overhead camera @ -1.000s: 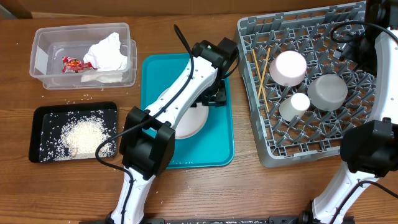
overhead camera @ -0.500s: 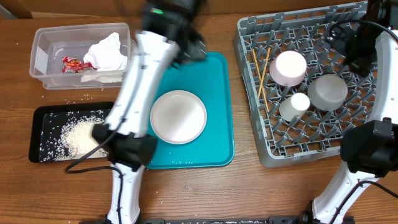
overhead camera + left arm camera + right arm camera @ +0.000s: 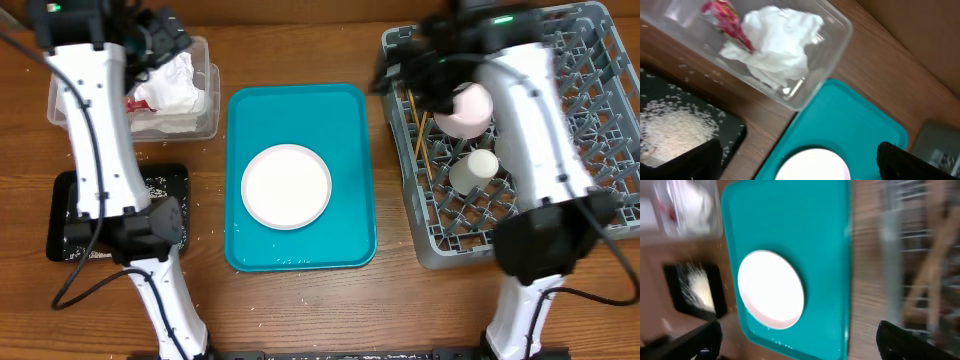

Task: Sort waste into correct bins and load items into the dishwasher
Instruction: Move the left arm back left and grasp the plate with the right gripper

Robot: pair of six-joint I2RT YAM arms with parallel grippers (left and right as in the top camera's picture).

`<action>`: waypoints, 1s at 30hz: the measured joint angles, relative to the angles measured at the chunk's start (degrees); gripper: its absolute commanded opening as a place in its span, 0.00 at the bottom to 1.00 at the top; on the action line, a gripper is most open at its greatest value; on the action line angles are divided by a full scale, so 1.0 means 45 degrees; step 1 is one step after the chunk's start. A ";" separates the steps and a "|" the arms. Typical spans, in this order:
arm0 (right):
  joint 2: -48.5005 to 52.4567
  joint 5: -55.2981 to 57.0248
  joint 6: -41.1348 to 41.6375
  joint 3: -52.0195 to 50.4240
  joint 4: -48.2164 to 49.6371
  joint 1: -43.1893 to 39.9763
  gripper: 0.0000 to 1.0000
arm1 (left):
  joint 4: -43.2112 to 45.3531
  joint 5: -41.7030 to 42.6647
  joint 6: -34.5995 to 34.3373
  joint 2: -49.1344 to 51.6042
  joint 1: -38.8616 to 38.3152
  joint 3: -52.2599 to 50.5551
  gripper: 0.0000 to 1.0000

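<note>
- The large white round plate (image 3: 287, 186) lies flat in the middle of the big teal serving tray (image 3: 300, 105). Nothing touches it, and it's not yet in the rack.
- Off to the right stands the large square grey plastic dish rack (image 3: 600, 110), and it's already carrying things.
- The small pale-pink bowl (image 3: 468, 112) sits among the pegs, with the small white cup (image 3: 483, 163) just beside it on the robot's side.
- The pair of thin wooden chopsticks (image 3: 420, 125) lies along the rack's left side.
- The right arm stretches across the middle of the rack and hides whatever sits under it.
- On the far left, the clear rectangular plastic tub (image 3: 837, 37) holds the crumpled white paper napkins (image 3: 777, 42). The small red-and-white snack wrapper (image 3: 725, 22) is tucked right against them.
- Next to the tub, on the robot's side, sits the shallow black rectangular tray (image 3: 737, 132) with a heap of white rice (image 3: 670, 135) inside.
- A few stray grains are scattered on the brown wooden desk (image 3: 300, 310) around that tray.
- The left gripper (image 3: 797, 152) hangs above the tub end of the desk. Its jaws are spread wide with nothing between them.
- The right gripper (image 3: 797, 330) is up over the rack's left edge, beside the teal tray. Its jaws are wide too, and empty, though that wrist view is blurred.
</note>
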 measured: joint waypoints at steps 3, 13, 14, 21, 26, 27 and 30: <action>0.0058 0.0835 -0.0044 -0.0291 0.0505 0.1681 1.00 | 0.0000 -0.0005 0.0291 0.0000 0.0695 0.0000 1.00; 0.1200 0.4061 0.0413 -0.2701 0.2875 0.4449 0.82 | -0.0029 -0.0141 0.3691 0.0000 0.2191 0.0000 1.00; 0.1370 0.4158 0.0461 -0.3211 0.3492 0.4522 0.81 | -0.0029 -0.0136 0.3900 0.0000 0.2205 0.0000 1.00; 0.2025 0.3983 0.0889 -0.4653 0.4201 0.4527 0.71 | -0.0029 -0.0121 0.4541 0.0000 0.2205 0.0000 1.00; 0.2234 0.3342 0.1166 -0.4974 0.4391 0.4532 0.55 | -0.0029 -0.0092 0.4716 0.0000 0.2205 0.0000 1.00; 0.2234 0.3230 0.1200 -0.4974 0.4449 0.4532 0.53 | -0.0029 -0.0092 0.4716 0.0000 0.2205 0.0000 1.00; 0.2234 0.3026 0.1515 -0.4988 0.4779 0.4546 0.50 | -0.0029 -0.0092 0.4716 0.0000 0.2205 0.0000 1.00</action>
